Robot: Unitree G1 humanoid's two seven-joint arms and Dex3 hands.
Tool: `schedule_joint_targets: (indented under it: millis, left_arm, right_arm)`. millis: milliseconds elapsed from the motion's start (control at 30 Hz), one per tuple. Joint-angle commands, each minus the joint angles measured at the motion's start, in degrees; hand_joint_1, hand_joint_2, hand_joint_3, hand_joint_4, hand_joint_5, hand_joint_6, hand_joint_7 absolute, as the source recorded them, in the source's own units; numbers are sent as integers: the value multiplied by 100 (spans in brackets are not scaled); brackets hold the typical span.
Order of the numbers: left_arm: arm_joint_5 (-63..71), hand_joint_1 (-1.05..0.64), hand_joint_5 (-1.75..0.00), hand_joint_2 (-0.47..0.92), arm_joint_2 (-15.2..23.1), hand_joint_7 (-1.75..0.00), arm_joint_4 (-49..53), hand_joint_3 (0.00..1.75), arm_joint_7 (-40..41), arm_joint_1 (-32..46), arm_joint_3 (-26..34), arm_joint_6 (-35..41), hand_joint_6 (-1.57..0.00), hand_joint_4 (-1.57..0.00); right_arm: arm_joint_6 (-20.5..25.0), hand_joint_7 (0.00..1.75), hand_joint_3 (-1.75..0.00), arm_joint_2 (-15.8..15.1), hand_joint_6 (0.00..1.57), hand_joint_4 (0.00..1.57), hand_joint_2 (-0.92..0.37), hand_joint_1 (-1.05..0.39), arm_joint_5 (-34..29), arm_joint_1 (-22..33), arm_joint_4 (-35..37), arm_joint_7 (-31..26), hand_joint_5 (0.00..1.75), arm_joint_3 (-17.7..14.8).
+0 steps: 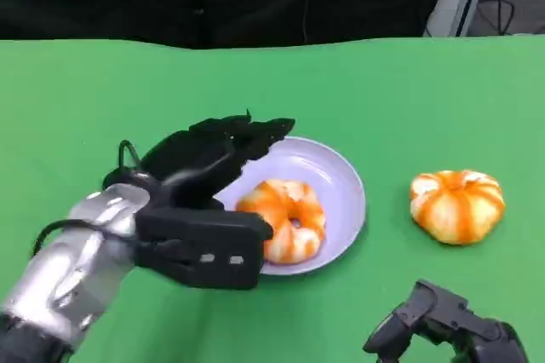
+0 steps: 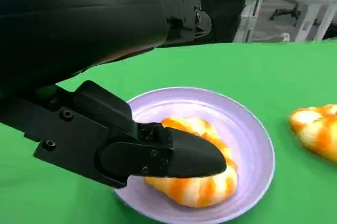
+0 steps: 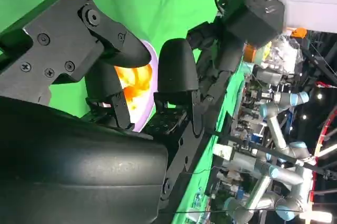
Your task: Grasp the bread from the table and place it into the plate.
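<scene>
A lilac plate (image 1: 345,180) sits mid-table with an orange-and-white bread ring (image 1: 289,214) lying in it. My left hand (image 1: 204,201) hovers over the plate's left side with its fingers spread and nothing in them. In the left wrist view its thumb (image 2: 168,158) lies just in front of the bread (image 2: 205,187) inside the plate (image 2: 255,134). A second, round orange-and-white bread (image 1: 457,204) rests on the table right of the plate. My right hand (image 1: 443,325) stays low at the near right, holding nothing. The plated bread (image 3: 138,79) shows between its fingers in the right wrist view.
Green cloth covers the table (image 1: 102,90), whose far edge meets a dark backdrop. Bare cloth lies left of and behind the plate. The second bread (image 2: 318,129) lies about a hand's width from the plate's right rim.
</scene>
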Motion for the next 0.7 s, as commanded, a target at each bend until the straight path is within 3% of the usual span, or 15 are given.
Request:
schedule_joint_targets:
  millis: [33,100,233,367,400,433,467,500,633,700]
  left_arm:
    - [-1039,-66,-15,92,305,-7,-793,25,-136,872,829,-290,-18,-23]
    - [-1731,-56,-20,92,130,-10,-1191,21,-99,1414,1219,-342,-26,-31]
    - [-2502,-35,-60,92,-108,-11,-1850,22,76,2410,1739,-670,-53,-41]
    - [-3178,-24,-77,92,-396,-18,-2238,25,86,3124,2100,-950,-71,-57]
    - [-3425,-19,-91,92,-484,-25,-2348,27,54,3330,2166,-1013,-77,-60]
    - [-3669,-15,-108,92,-564,-41,-2447,29,10,3545,2222,-1080,-79,-61]
    - [-3854,-10,-125,87,-624,-73,-2520,41,-35,3708,2261,-1126,-73,-62]
    - [-3948,-8,-131,81,-651,-91,-2557,53,-70,3792,2278,-1149,-68,-63]
    - [-4251,1,-158,67,-1073,-132,-3119,90,205,4661,2272,-786,-71,-72]
    - [-4191,4,-169,67,-1246,-145,-3251,94,300,4929,2203,-625,-68,-71]
  right_arm:
    - [4,133,-125,12,76,70,-36,-12,9,20,-51,-51,161,-8]
    - [-13,133,-125,14,76,70,-36,-12,-4,20,-42,-54,161,-1]
    - [-64,133,-125,27,76,70,-36,-11,-72,34,-11,-82,161,33]
    - [-107,133,-126,24,76,70,-37,-11,-66,19,31,-82,161,29]
    - [-107,133,-126,20,76,70,-37,-11,-65,18,29,-81,161,24]
    - [-96,133,-126,15,76,70,-37,-11,-60,17,21,-75,161,18]
    - [-84,133,-126,11,76,70,-37,-11,-54,16,13,-68,161,13]
    - [-76,133,-126,9,76,70,-37,-11,-49,16,7,-64,161,11]
    - [-54,133,-127,-12,76,70,-37,-11,3,4,-7,-26,161,-9]
    - [-73,132,-126,-47,76,70,-37,-11,32,-15,6,1,161,-50]
